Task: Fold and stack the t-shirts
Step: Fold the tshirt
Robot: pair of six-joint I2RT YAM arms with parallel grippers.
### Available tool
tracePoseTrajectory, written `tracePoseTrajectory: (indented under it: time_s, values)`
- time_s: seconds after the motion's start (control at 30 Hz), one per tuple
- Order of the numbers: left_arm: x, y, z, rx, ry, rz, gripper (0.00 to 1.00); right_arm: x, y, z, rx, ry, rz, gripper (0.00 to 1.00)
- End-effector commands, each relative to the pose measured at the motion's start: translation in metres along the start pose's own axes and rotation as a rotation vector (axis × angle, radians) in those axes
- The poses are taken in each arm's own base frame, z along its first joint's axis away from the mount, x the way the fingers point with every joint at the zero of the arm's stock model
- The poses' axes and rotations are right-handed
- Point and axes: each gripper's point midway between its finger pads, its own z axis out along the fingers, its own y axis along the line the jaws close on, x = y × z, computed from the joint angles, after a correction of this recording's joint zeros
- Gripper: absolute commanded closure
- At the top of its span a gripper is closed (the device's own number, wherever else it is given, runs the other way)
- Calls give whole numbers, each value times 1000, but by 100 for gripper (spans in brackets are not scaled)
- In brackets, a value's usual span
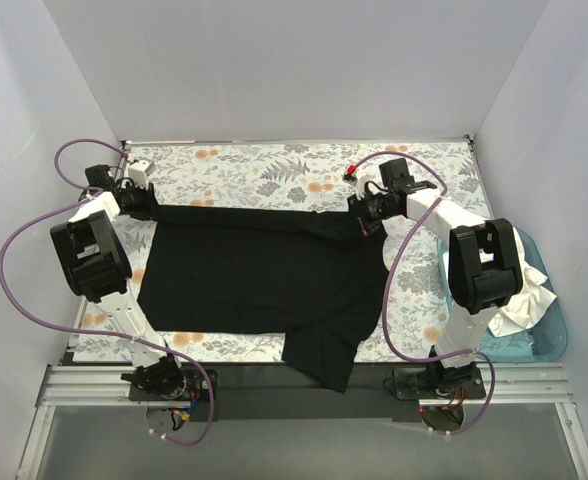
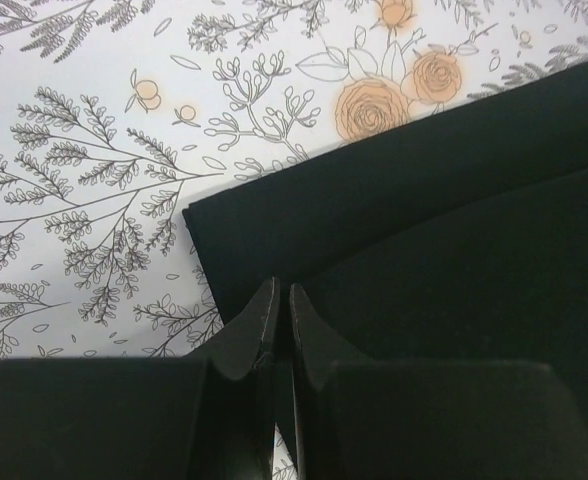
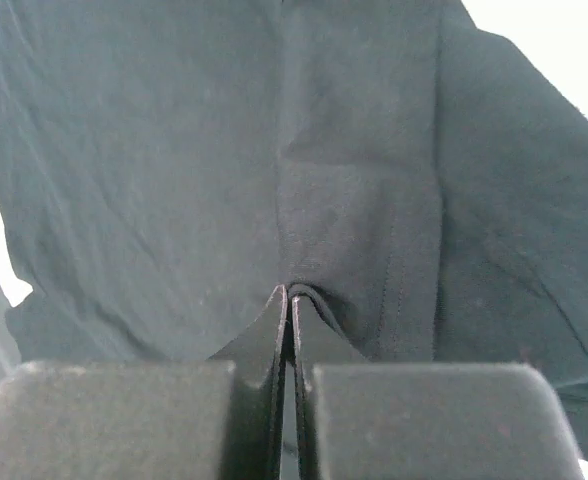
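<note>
Black t-shirt (image 1: 264, 270): lies spread and mostly flat on the floral sheet (image 1: 274, 165) that covers the counter (image 1: 94, 385). Its far edge runs between the two arms. One sleeve (image 1: 319, 355) trails off the sheet over the dark near edge.

Left fingers (image 1: 146, 205): at the far left corner. In the left wrist view they are clenched to a thin slit, apparently on the shirt's edge. A second layer of black cloth lies flat just beyond the tips, with its square corner (image 2: 190, 214) on the print.

Right fingers (image 1: 366, 225): at the far right end. The right wrist view shows them pinched shut on a small ridge of black cloth, with a seam running up from the tips.

White t-shirts (image 1: 519, 305): bunched in the teal tub (image 1: 554, 335) to the right, well apart from the work.

Step in hand, as I judge it: lay the far edge down, let go and regrip it before the first fold.

To do it well:
- Move both arms together at one height, so the edge stays straight and taut between them.
- Lift only enough to clear the lower layer; a high lift would drag the whole shirt.
- Check the left hold first, since it sits very near the corner and may slip.
- Lay the edge down square.
- Deal with the hanging sleeve before the first fold.
</note>
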Motion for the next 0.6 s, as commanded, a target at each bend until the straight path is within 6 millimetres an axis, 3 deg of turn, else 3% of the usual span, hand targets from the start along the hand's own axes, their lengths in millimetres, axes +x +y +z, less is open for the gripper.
tracePoseTrajectory:
  time_s: [0.0, 0.27, 0.43, 0.53, 0.57]
  values:
    - [-9, 2, -12, -23, -9, 70, 100, 4, 11, 4, -20, 7, -40, 99]
    - [-10, -6, -20, -9, -9, 114, 100, 1, 24, 0, -25, -1, -38, 99]
    - [1, 2, -19, -29, 49, 139, 100, 17, 23, 4, -21, 33, -30, 99]
    - [12, 0, -20, 12, 114, 156, 99, 26, 22, 4, -13, 51, -32, 91]
    - [7, -1, -22, 26, 110, 172, 94, 30, 22, 4, -13, 58, -43, 87]
